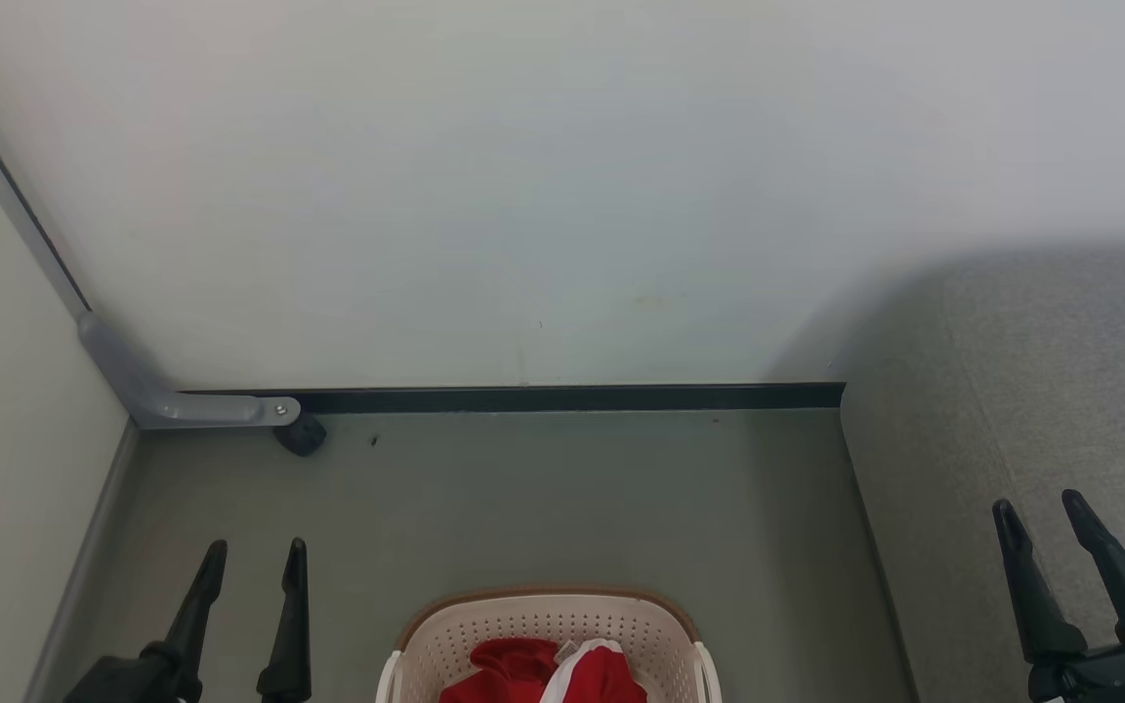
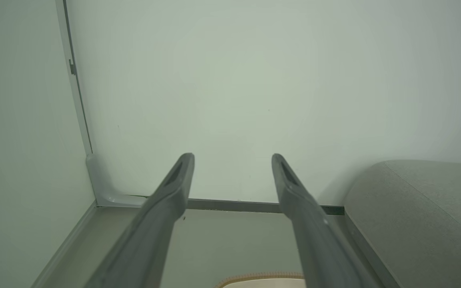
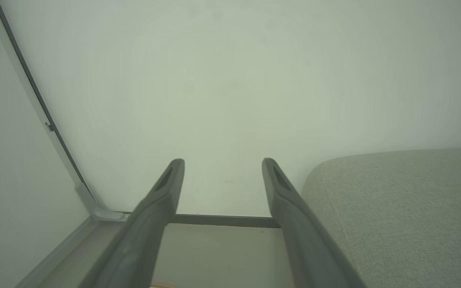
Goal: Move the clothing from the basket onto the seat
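The cream perforated basket [image 1: 548, 625] with a brown rim sits on the floor at the bottom centre of the head view. Red and white clothing [image 1: 543, 672] lies inside it. A sliver of the basket rim [image 2: 260, 277] also shows in the left wrist view. The grey fabric seat [image 1: 1031, 391] fills the right side; it appears again as seat [image 2: 422, 212] and seat [image 3: 406, 212]. My left gripper [image 1: 258, 552] stands open left of the basket, empty, also seen as left gripper [image 2: 232, 159]. My right gripper [image 1: 1041, 508] stands open over the seat's edge, empty, also seen as right gripper [image 3: 222, 163].
A pale wall [image 1: 562, 195] runs across the back with a dark baseboard [image 1: 562, 397]. A side wall closes the left, meeting at a grey corner bracket [image 1: 182, 400] with a small dark foot [image 1: 301, 434]. Grey-green floor [image 1: 572, 498] lies between basket and back wall.
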Robot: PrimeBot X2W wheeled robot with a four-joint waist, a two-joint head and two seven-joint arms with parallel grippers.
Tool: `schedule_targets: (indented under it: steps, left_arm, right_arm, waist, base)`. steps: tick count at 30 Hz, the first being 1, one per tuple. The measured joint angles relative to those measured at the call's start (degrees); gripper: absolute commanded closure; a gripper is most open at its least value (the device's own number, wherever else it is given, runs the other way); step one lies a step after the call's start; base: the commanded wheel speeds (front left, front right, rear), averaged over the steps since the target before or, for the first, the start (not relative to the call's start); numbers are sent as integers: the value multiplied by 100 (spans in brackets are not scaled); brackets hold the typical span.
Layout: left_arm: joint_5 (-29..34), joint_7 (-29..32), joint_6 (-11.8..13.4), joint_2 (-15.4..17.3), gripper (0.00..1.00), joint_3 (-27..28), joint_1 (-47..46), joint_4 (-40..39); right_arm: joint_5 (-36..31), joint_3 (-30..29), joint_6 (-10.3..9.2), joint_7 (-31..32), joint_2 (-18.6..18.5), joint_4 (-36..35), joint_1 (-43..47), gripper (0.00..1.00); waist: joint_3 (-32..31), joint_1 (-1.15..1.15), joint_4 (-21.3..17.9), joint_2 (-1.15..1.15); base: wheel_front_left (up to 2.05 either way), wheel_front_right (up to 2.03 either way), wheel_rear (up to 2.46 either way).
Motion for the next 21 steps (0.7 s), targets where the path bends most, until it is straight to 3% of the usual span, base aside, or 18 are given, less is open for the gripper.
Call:
schedule_targets:
  steps: [21]
  left_arm:
    - [99, 137, 29, -250, 0, -315, -732, -110]
  right_arm:
    - [170, -232, 8, -44, -13, -178, -409, 0]
  waist:
    - [917, 1, -80, 0]
  base:
    - [0, 0, 0]
